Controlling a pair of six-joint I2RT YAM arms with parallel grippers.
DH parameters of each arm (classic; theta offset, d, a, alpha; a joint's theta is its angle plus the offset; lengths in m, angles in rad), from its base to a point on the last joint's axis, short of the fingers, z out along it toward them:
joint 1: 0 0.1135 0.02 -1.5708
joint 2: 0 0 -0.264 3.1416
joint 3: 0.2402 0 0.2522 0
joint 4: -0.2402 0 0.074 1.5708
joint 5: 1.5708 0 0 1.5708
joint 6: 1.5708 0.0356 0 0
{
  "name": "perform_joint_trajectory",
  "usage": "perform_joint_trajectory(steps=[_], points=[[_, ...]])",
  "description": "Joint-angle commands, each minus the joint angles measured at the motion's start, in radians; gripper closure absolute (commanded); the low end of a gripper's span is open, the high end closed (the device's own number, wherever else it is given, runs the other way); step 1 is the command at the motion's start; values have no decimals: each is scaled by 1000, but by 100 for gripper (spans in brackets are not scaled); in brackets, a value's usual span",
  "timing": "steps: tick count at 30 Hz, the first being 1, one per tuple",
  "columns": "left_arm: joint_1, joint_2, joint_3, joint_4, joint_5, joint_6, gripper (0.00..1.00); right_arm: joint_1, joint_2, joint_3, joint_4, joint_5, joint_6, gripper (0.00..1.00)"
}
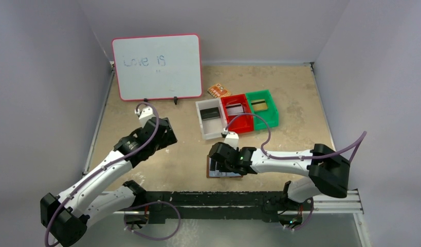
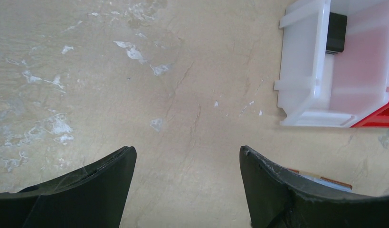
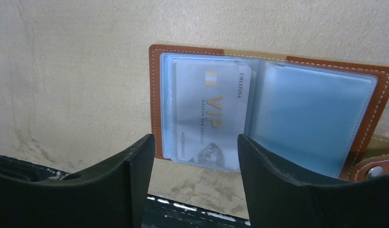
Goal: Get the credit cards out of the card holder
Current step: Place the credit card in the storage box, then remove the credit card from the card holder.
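The card holder (image 3: pixel 156 95) lies open on the table near the front edge, brown with white stitching, its snap tab (image 3: pixel 373 171) at the right. A silvery-grey VIP credit card (image 3: pixel 211 114) sits in its left clear pocket; the right pocket (image 3: pixel 306 118) looks pale blue and blank. My right gripper (image 3: pixel 194 140) hovers open at the holder's near edge, its fingers straddling the card's pocket with nothing between them. In the top view this gripper (image 1: pixel 222 160) covers much of the holder (image 1: pixel 214 174). My left gripper (image 2: pixel 187 152) is open over bare table, to the left of the bins.
White (image 1: pixel 204 128), red (image 1: pixel 244 125) and green (image 1: pixel 270 118) bins stand side by side behind the holder, each with one card inside: dark (image 1: pixel 211 114), silver (image 1: pixel 237 109) and gold (image 1: pixel 258 105). An orange packet (image 1: pixel 218 91) and a whiteboard (image 1: pixel 157 67) stand further back.
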Motion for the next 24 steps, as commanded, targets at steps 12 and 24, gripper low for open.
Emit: perform_joint_trajectory(steps=[12, 24], points=[[5, 38, -10, 83, 138, -8, 21, -2, 94, 79, -105, 86, 56, 34], [5, 46, -16, 94, 157, -11, 22, -2, 167, 83, -100, 83, 44, 63]])
